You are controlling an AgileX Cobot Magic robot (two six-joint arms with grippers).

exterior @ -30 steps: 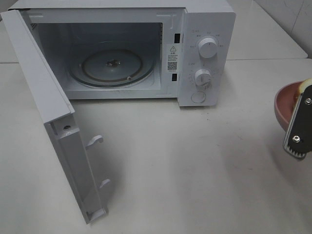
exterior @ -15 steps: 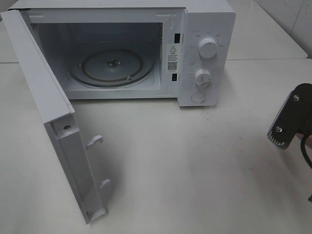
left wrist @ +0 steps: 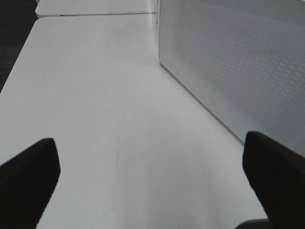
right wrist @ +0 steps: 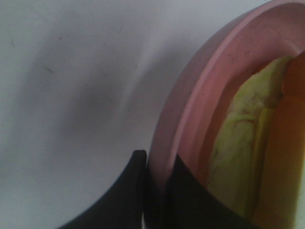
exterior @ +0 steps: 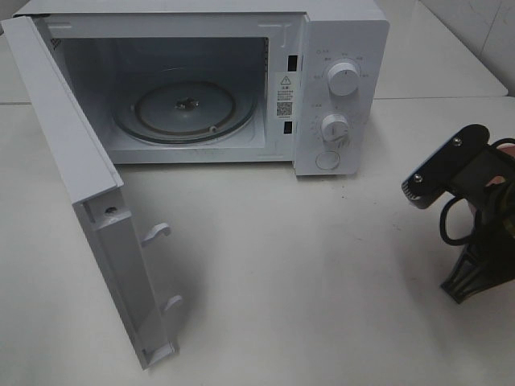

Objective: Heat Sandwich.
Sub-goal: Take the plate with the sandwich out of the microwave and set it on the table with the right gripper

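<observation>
Here the microwave door (exterior: 88, 201) stands swung wide to the left, which leaves the cavity free for loading. The left claw (left wrist: 152, 176) hovers low over the white table (left wrist: 95, 95) just beside that door's perforated outer face, its fingers (left wrist: 28, 176) spread wide and holding nothing; judging by its place, it waits there to push the door shut later. Inside the microwave (exterior: 201, 80) the glass turntable (exterior: 187, 108) lies bare: no food is in the oven yet. Further right are the two dials (exterior: 344, 79) and a round button, untouched.

At the far right the right claw (right wrist: 155, 191) is pinched together on the rim of the pink plate (right wrist: 190, 95), one finger outside the rim and one inside, a grip that suits carrying the plate level. The sandwich (right wrist: 243, 157) rests on that plate, its pale green-yellow filling showing. In the high view only the right arm (exterior: 463, 173) appears, well apart from the oven mouth; a bit of the plate shows behind the claw, at the right edge.
</observation>
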